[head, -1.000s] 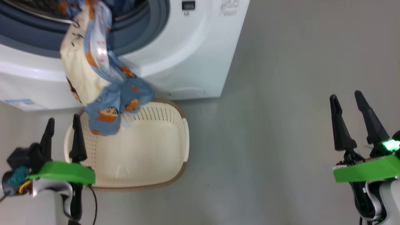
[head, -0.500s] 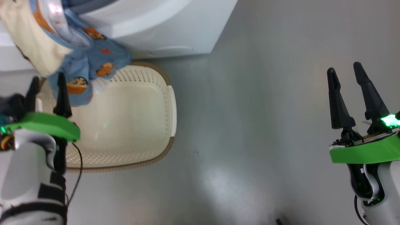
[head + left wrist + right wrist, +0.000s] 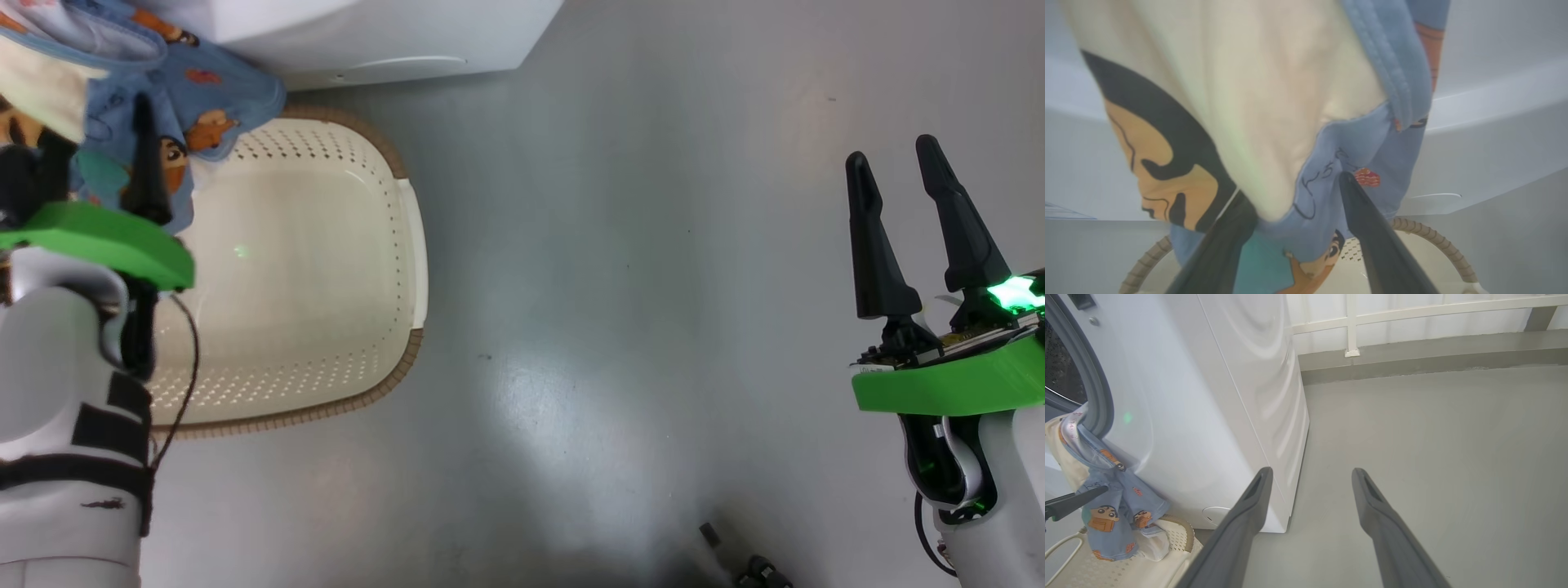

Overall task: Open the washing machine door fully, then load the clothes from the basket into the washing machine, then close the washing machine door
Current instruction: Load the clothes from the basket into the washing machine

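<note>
at the left, our left tool [image 3: 1295, 187] stands spread wide, the clothes [image 3: 204, 90] hanging at its fingertips and nothing clamped. the clothes drape from the mouth of the washing machine [image 3: 392, 33] down to the far rim of the basket [image 3: 412, 245] — half in, half out. the basket holds nothing else. at the right, our right tool [image 3: 890, 149] is wide open and empty above the floor [image 3: 637, 245]. we judge the loading unfinished — the push inside and closing the door are left.

left gripper [image 3: 1295, 187] moved down to clothes [image 3: 204, 90]

Head looks down on basket [image 3: 408, 245]; wrists low, share clothes [image 3: 1114, 514]; left apparently nearest.
</note>
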### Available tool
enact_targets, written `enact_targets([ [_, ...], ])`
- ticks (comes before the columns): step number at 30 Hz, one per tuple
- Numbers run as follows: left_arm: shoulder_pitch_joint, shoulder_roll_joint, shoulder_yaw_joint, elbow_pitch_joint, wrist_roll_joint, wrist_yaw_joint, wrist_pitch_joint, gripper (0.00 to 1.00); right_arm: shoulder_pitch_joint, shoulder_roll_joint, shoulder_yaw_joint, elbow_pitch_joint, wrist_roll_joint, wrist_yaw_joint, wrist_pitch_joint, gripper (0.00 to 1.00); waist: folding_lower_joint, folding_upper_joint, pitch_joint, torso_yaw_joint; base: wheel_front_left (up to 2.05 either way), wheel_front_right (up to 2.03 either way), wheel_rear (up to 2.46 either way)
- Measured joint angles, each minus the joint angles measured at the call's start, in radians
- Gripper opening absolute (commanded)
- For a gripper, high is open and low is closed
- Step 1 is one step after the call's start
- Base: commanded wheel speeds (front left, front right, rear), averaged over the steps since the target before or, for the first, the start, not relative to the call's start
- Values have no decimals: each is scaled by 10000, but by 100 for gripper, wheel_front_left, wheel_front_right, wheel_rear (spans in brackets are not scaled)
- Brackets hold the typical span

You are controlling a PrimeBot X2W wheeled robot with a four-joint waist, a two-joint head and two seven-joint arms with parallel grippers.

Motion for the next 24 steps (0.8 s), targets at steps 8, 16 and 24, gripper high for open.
enact_targets([
  [8, -97, 468, -1536, -721, -1488, 0, 0, 100, -32, 117, 65, -2, 0, 0, 0, 100, 0, 0, 158, -115, 0, 0, 0],
  [16, -538, 819, -1789, -673, -1931, 0, 0, 89, -187, 165, 157, -10, 0, 0, 0, 100, 0, 0, 195, -318, 0, 0, 0],
  [24, -641, 876, -1801, -600, -2033, 0, 0, 0, -187, 221, 117, 10, 0, 0, 0, 100, 0, 0, 83, -359, 0, 0, 0],
])
